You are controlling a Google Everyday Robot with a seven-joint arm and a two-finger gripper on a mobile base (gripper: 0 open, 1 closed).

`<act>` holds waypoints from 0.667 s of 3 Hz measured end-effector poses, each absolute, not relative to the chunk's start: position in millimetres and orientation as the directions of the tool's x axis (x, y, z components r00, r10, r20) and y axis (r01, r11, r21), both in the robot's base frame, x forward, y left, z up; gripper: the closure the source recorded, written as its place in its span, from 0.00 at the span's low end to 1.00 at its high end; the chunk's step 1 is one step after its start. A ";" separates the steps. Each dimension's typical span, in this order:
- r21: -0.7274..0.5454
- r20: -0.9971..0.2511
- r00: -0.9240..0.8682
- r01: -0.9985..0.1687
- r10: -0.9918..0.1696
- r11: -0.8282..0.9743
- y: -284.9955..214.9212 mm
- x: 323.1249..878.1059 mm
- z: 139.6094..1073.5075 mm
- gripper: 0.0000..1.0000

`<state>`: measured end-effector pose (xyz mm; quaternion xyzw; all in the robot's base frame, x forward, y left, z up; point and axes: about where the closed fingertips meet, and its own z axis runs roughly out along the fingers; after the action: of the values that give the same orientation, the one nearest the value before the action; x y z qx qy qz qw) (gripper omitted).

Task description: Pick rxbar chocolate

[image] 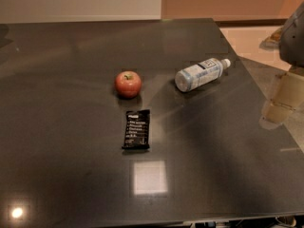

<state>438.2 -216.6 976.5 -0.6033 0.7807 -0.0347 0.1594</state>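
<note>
The rxbar chocolate [137, 129] is a flat black wrapper with lines of white text. It lies flat on the dark table [57, 127], a little left of the middle, just in front of the red apple [128, 83]. My gripper [280, 101] is at the far right edge of the view, over the table's right side and far to the right of the bar. It holds nothing that I can see. The grey arm [294, 34] rises above it.
A clear bottle with a white label [199, 73] lies on its side behind and right of the bar. The table's right edge runs diagonally near the gripper. A bright square light reflection [149, 177] sits in front of the bar.
</note>
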 end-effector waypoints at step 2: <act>-0.208 -0.210 -0.207 -0.945 -0.956 0.251 -189.3 449.1 971.0 0.00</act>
<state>449.1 -189.3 971.0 -0.6119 0.7767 -0.0171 0.1486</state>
